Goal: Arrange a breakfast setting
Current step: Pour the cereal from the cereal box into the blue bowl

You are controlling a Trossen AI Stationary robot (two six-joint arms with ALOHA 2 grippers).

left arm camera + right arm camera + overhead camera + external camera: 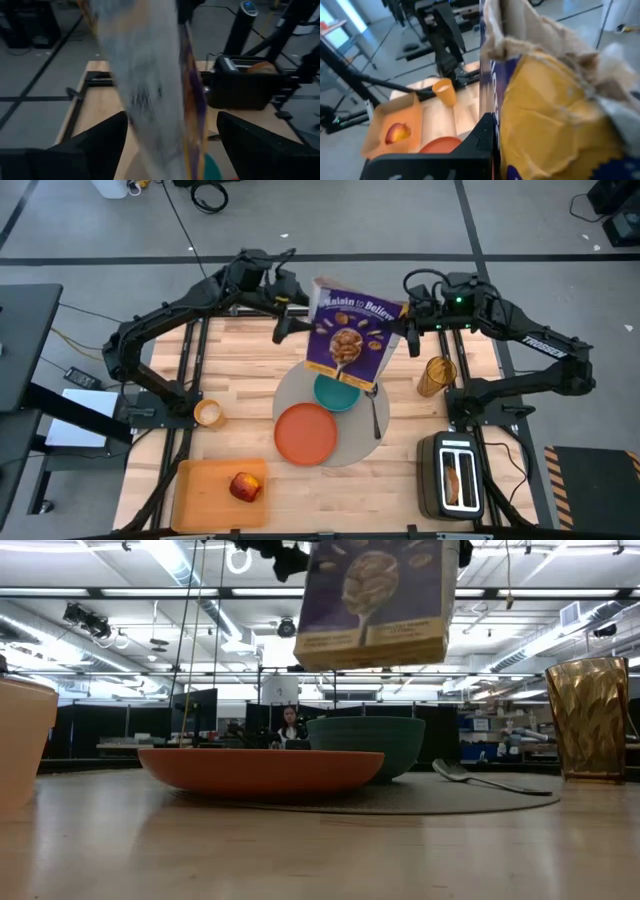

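Observation:
A purple cereal box (352, 335) hangs tilted in the air over the teal bowl (335, 393). My right gripper (408, 332) is shut on the box's right side. My left gripper (284, 320) stands open at the box's left narrow side, with one finger on either side of it (150, 75). The bowl, an orange plate (306, 434) and a metal spoon (375, 415) lie on the round grey placemat (362, 448). A small yellow cup (208, 414) stands on the table to the left. A red apple (245, 486) lies in the orange tray. My right gripper holds the box by its right edge near the torn open top (495, 125), coming roughly level from the table's right. The box itself hides the exact place of contact. The box is lifted clear and tilted, and its lower edge (372, 652) hangs above the bowl.
An amber glass (436, 376) stands right of the placemat, close under my right arm. A black-and-silver toaster (458, 475) with a bagel half in its slot sits at the near right. Bare wood shows between the tray and the toaster.

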